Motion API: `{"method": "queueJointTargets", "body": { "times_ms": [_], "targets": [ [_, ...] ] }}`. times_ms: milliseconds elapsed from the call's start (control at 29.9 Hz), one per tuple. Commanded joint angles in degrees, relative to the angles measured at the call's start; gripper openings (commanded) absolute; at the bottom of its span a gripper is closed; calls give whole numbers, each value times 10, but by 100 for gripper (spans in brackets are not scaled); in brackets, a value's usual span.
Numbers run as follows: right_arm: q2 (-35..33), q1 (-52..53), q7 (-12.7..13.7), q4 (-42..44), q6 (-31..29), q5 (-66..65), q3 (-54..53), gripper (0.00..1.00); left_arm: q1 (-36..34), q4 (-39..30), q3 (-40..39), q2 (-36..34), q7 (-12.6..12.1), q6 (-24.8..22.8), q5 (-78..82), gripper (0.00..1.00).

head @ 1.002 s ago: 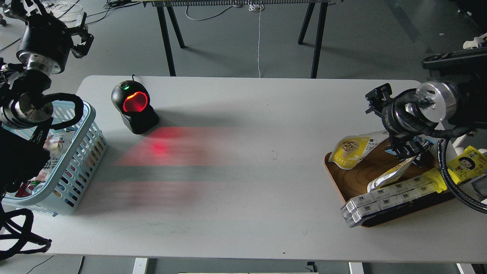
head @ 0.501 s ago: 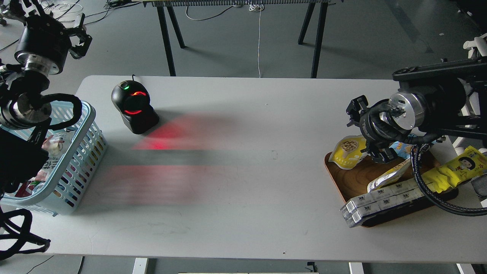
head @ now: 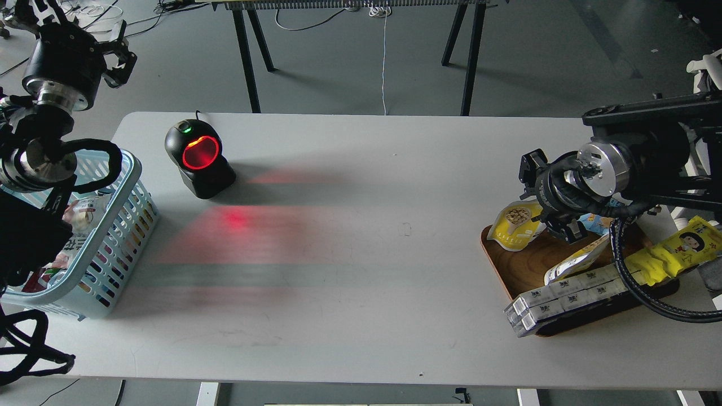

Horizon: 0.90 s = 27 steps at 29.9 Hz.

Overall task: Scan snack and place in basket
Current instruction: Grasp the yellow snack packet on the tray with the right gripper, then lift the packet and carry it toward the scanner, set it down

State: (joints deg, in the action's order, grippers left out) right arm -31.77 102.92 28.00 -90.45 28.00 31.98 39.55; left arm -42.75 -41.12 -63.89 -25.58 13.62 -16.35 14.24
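Note:
The snack [head: 514, 225], a flat pouch with a white top and a yellow part picturing beige nuts, lies on the far left corner of the brown wooden tray [head: 527, 270]. My right gripper [head: 546, 197] hovers at the pouch's upper right edge and hides its white top. It is dark and turned away, so I cannot tell its fingers apart or whether it touches the pouch. The light blue slotted basket [head: 133, 189] stands at the table's left edge with several packets inside. My left gripper [head: 115, 55] is raised beyond the table's far left corner, above the basket.
A black scanner [head: 198, 159] with a glowing red window stands at the far left and throws red light on the table. The tray also holds a second pouch on edge [head: 575, 260], white boxes [head: 564, 296], a blue bag [head: 595, 221] and a long yellow cartoon-face packet [head: 674, 252].
My right gripper has moved left from over the tray's middle to the pouch's right edge. The yellow cartoon-face packet has not moved. The left arm has hardly moved.

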Motion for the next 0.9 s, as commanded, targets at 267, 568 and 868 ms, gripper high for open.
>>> {"method": "queueJointTargets", "body": {
  "times_ms": [267,568,868],
  "targets": [
    [-22,9,0,-14,0,-7,1,0,0,3,0,0,1,0,0,100],
    [-62,67,0,-31,0,-4,-6,0,0,3,0,-1,0,0,0,100],
    [-38,177,0,-26,0,45,-10,0,0,3,0,0,0,0,0,100]
  ]
}}
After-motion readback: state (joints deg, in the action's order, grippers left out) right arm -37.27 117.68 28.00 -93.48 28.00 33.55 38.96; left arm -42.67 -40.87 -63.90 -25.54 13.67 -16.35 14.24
